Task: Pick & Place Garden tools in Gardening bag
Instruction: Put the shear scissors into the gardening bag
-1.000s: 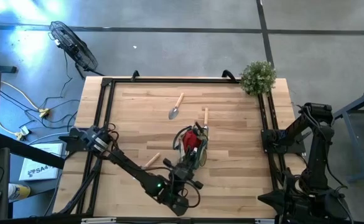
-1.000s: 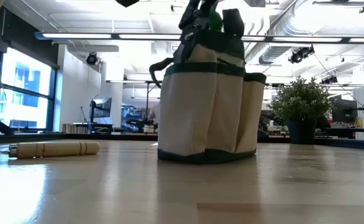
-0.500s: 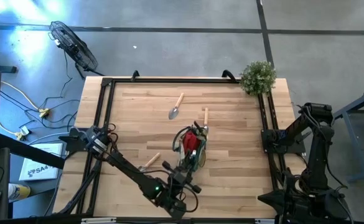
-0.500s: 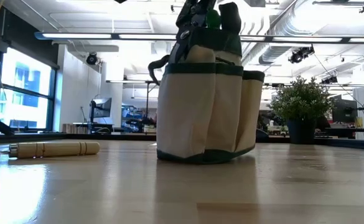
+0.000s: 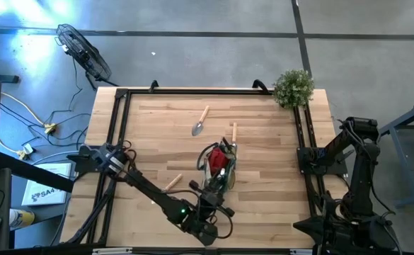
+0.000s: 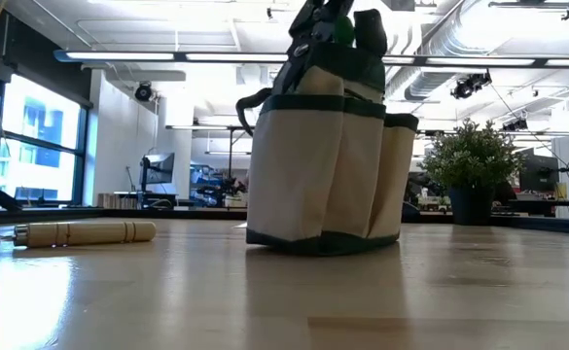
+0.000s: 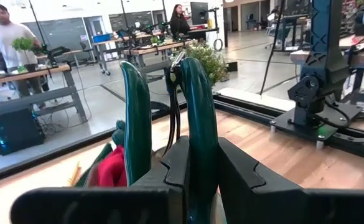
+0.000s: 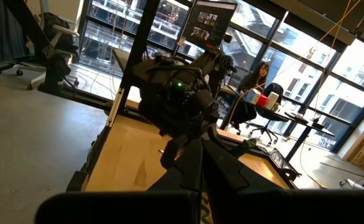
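High view: the gardening bag (image 5: 216, 170) stood near the middle of the wooden table (image 5: 263, 134), with a red cone-shaped piece (image 5: 219, 161) showing inside it. The left gripper (image 5: 208, 190) sat at the bag's near rim, its fingers (image 7: 197, 112) pinched narrow on a dark green tool handle (image 7: 134, 118) (the wrist view showed the handle between them). One trowel (image 5: 201, 122) lay on the boards beyond the bag; another wooden handle (image 5: 233, 132) pointed away from the bag's far edge, and a third (image 5: 173, 182) lay just beside the bag, close to the left arm. A bushy plant (image 5: 293, 88) occupied the far corner. The right gripper (image 8: 201, 163), fingers shut, waited well apart from the bag, over the table's near right part.
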`<control>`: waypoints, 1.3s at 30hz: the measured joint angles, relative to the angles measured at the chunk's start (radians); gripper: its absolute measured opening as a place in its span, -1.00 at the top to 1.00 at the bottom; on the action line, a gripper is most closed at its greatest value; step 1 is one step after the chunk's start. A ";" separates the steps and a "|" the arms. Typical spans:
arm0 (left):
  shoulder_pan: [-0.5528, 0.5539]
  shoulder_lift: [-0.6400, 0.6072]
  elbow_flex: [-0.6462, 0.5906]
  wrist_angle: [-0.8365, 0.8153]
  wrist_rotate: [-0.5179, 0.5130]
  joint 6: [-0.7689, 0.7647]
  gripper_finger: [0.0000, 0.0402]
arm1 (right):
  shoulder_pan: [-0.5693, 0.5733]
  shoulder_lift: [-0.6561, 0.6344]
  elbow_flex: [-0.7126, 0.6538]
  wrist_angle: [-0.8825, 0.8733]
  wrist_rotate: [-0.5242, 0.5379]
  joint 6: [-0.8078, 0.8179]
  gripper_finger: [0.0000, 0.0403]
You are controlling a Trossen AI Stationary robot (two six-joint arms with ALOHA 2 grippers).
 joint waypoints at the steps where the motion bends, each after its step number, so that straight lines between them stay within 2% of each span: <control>1: 0.005 0.000 0.006 0.000 -0.001 0.008 0.78 | 0.000 0.000 0.000 0.000 0.000 0.000 0.98; 27: -0.015 -0.014 0.012 0.013 -0.018 -0.001 0.78 | 0.000 0.000 0.000 0.000 0.000 0.000 0.99; 34: -0.039 -0.014 0.012 0.040 -0.018 0.053 0.78 | 0.000 0.000 0.000 0.000 0.000 -0.001 0.99; 39: -0.077 -0.013 0.078 0.065 -0.016 0.187 0.78 | 0.000 0.000 0.000 0.000 0.000 -0.013 0.99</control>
